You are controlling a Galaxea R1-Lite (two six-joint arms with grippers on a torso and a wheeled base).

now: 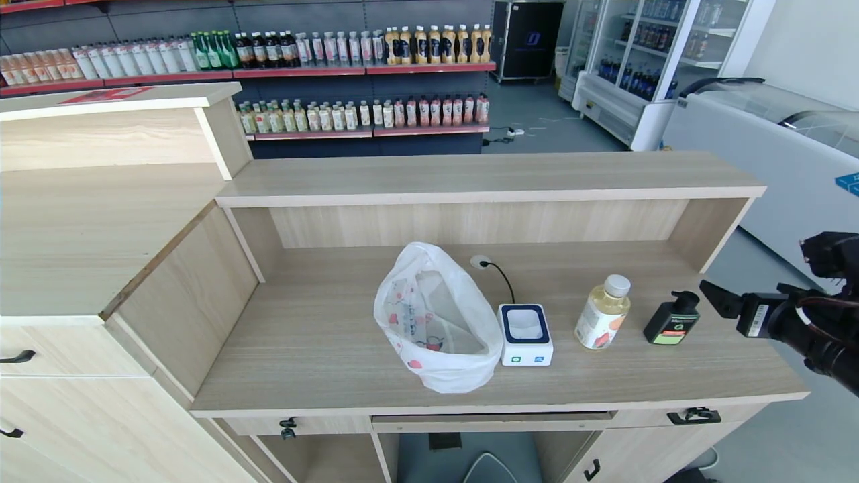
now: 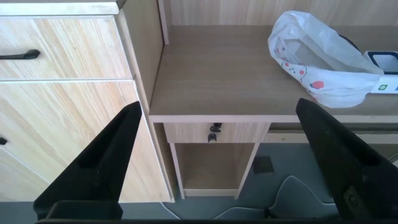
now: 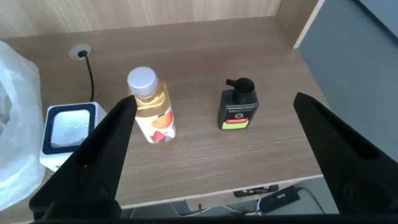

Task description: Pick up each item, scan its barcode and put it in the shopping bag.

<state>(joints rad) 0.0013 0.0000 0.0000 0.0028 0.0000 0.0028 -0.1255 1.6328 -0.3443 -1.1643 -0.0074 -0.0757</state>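
A white plastic shopping bag stands open on the wooden counter. Right beside it sits a white barcode scanner with a dark-framed window. Further right stand a yellow drink bottle with a white cap and a black pump bottle. My right gripper hangs open just beyond the counter's right end, close to the pump bottle. Between its fingers, the right wrist view shows the drink bottle and the pump bottle. My left gripper is open and empty, high before the counter's left front, with the bag farther off.
A raised shelf runs along the counter's back, with side walls at both ends. The scanner's cable leads to a hole in the counter. Drawers with black handles stand left. A store shelf of bottles and freezers lie beyond.
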